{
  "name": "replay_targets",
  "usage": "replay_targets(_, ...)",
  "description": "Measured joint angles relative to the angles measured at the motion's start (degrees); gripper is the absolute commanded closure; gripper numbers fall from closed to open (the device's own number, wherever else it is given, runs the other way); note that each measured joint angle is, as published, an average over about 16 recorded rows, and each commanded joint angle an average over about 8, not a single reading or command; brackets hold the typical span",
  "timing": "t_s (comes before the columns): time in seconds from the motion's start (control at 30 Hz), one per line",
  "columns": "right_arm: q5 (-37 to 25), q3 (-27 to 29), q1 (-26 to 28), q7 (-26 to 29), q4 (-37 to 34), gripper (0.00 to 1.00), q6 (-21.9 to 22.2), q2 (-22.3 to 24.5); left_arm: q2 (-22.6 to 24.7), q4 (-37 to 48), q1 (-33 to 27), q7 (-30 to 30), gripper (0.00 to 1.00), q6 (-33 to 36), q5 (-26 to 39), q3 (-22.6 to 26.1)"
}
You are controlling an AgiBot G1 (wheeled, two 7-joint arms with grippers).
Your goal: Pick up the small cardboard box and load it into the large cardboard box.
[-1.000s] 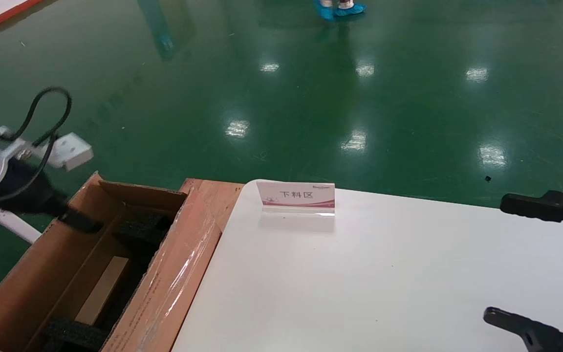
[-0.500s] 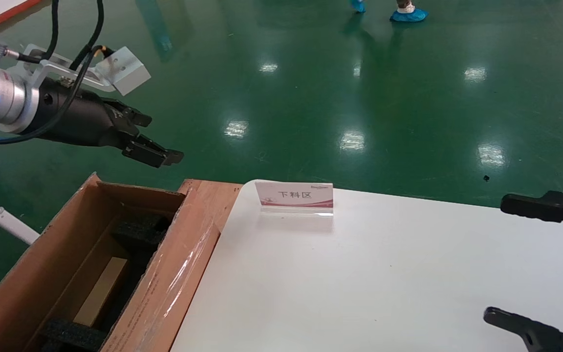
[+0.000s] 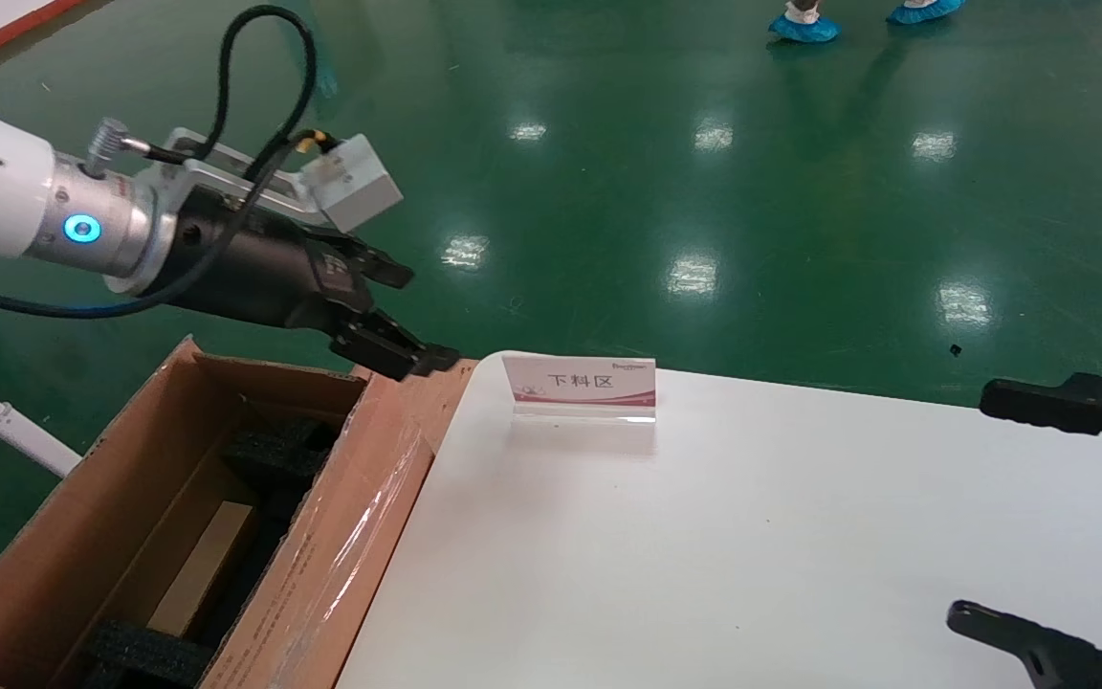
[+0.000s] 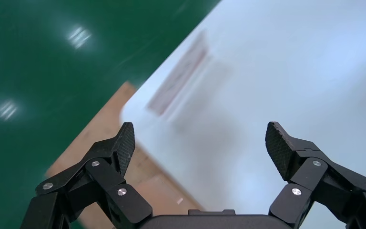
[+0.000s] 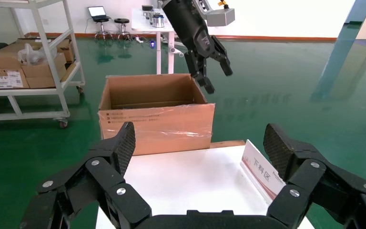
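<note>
The large cardboard box (image 3: 321,565) stands open at the left of the white table (image 3: 752,536), with black foam (image 3: 278,445) inside and glossy tape on its near flap; it also shows in the right wrist view (image 5: 155,114). Deep inside it, between the foam pads, lies the small cardboard box (image 3: 202,569), of which only a narrow tan face shows. My left gripper (image 3: 417,316) hangs open and empty above the large box's far right corner, by the table's corner (image 4: 200,131). My right gripper (image 3: 970,505) stays open and empty over the table's right side (image 5: 199,129).
A small sign with a red band (image 3: 580,388) stands at the table's far edge. Green floor surrounds the table. A shelf cart with cartons (image 5: 28,67) stands beyond the large box. Someone's blue shoe covers (image 3: 804,27) show far off.
My left gripper has come up out of the large box and swung right toward the table corner, open and empty. The right arm has not moved. The feet in the background walked right.
</note>
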Motion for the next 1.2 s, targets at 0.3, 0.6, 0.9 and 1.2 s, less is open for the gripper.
replay_targets(0.3,0.02,-0.02,0.01,-0.01,0.00,0.00,0.01,0.01,1.41,0.53,13.21,7.76,0.00,4.49,-5.17,-15.72)
replay_targets(0.6,0.02,-0.02,0.00,-0.02,-0.01,0.00,0.01,0.01,2.82,1.06,26.37,15.48,0.00,8.97,-10.32,-31.36)
replay_targets(0.9,-0.05,0.09,-0.03,0.04,0.02,0.00,-0.02,-0.03,4.23,1.60,39.51,23.20,0.00,13.44,-15.46,-46.99)
replay_targets(1.2,-0.18,0.28,-0.08,0.15,0.07,0.00,-0.10,-0.10,5.64,2.13,52.70,30.95,0.00,17.92,-20.62,-62.68)
